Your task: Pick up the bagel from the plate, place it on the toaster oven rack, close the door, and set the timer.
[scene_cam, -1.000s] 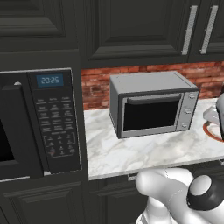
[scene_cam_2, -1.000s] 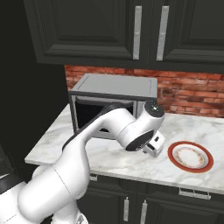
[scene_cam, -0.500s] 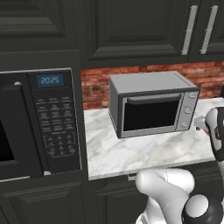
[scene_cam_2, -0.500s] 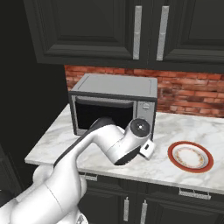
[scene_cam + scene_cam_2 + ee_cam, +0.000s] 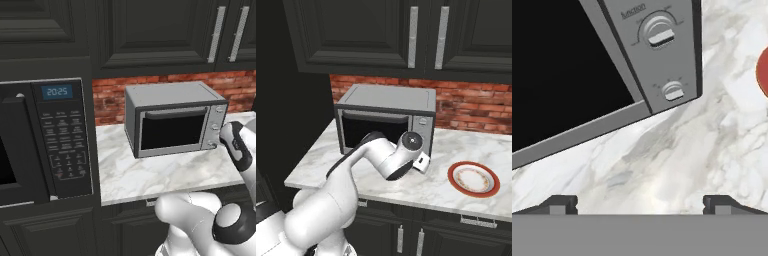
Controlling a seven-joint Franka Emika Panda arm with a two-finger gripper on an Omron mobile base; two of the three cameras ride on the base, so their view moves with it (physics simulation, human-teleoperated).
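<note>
The gripper (image 5: pixel 640 202), jaws spread wide and empty, hovers low over the marble counter (image 5: pixel 677 150) before the toaster oven (image 5: pixel 387 120), whose lower knob (image 5: pixel 673 91) lies just ahead; the plate (image 5: pixel 474 178) sits well apart to its right, no bagel discernible on it.

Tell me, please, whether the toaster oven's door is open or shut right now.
Shut. The door stands upright, flush with the toaster oven front, its dark glass beside the knobs.

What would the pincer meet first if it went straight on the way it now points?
Most likely the bare marble counter just in front of the toaster oven, below its lowest knob. The open pincer points down at it; depth is unclear.
</note>
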